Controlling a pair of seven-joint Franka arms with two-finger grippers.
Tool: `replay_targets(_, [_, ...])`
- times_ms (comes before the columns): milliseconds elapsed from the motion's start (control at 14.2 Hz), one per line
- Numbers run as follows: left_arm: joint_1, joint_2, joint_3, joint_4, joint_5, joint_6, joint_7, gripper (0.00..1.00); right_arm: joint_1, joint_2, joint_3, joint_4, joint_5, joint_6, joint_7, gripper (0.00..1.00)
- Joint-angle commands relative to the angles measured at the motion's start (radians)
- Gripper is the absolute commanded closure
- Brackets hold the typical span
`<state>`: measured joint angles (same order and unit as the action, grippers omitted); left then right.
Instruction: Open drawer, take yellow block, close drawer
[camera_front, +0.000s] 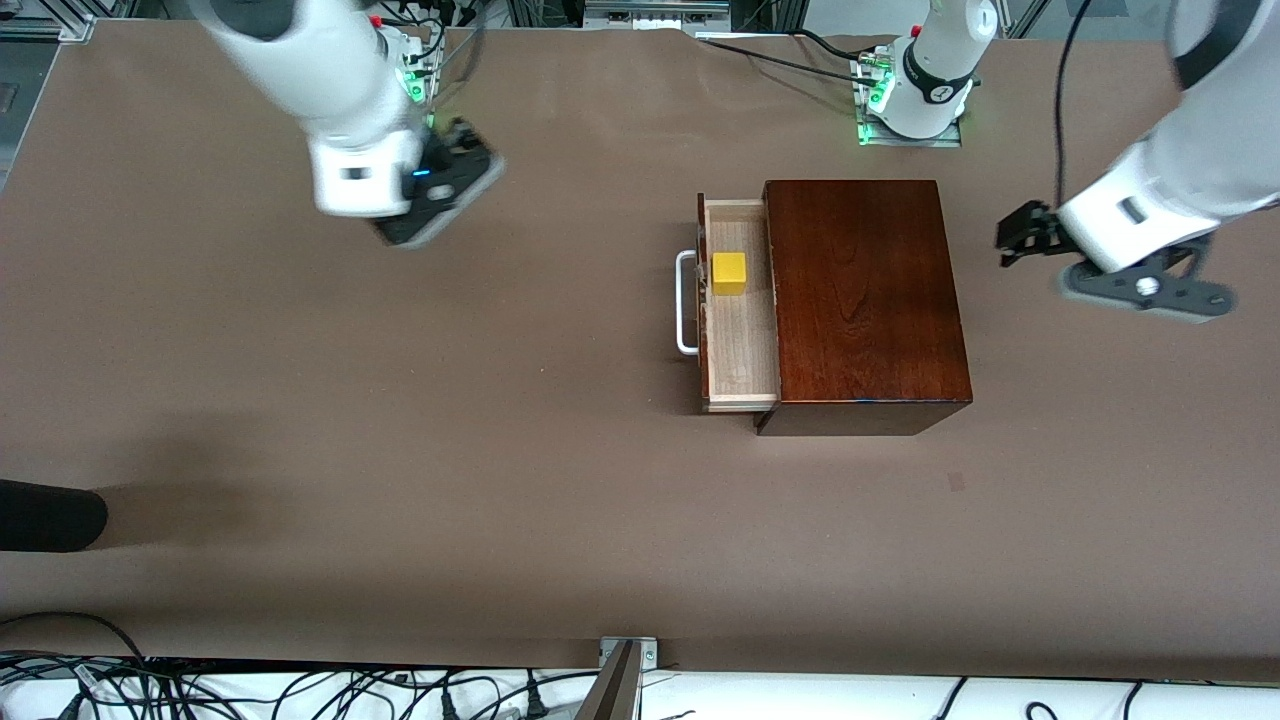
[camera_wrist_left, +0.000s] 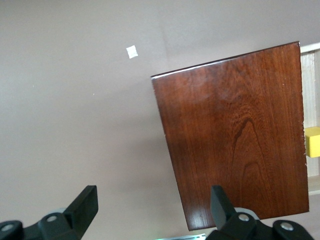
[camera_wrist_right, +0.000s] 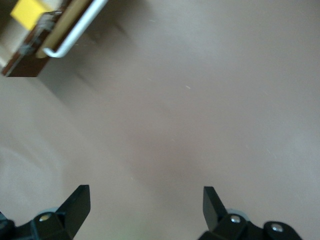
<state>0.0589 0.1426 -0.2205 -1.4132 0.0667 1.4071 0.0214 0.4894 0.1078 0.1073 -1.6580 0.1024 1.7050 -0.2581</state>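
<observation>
No legible text, labels, brands, numbers or signs on anything in these views.

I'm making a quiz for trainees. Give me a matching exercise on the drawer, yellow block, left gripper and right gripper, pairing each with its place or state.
Things:
1. drawer
2. yellow block
3. left gripper
4. right gripper

Places or states:
A. open, over bare table toward the right arm's end
B. pulled out of the wooden box
C. open, up beside the box
D. lying in the tray

Pairs: 1-B, 2-D, 3-C, 4-A
</observation>
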Motion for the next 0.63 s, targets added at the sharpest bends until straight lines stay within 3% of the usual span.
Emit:
replay_targets(0, [-0.102,-0.095,0.179,-0.076,-0.085,0.036,0.023,0.00,0.089,0.108,-0.011,0.064,0.017,0.063,-0.062,0.00])
replay_targets(211, [-0.120,-0.202,0.233,-0.235,-0.084,0.173,0.006,0.00,0.216,0.249,-0.009,0.214,0.005,0.111,-0.115,0.00])
replay_targets(562, [-0.108,-0.178,0.233,-0.211,-0.079,0.130,-0.012,0.00,0.388,0.513,-0.012,0.487,-0.104,0.185,-0.119,0.00])
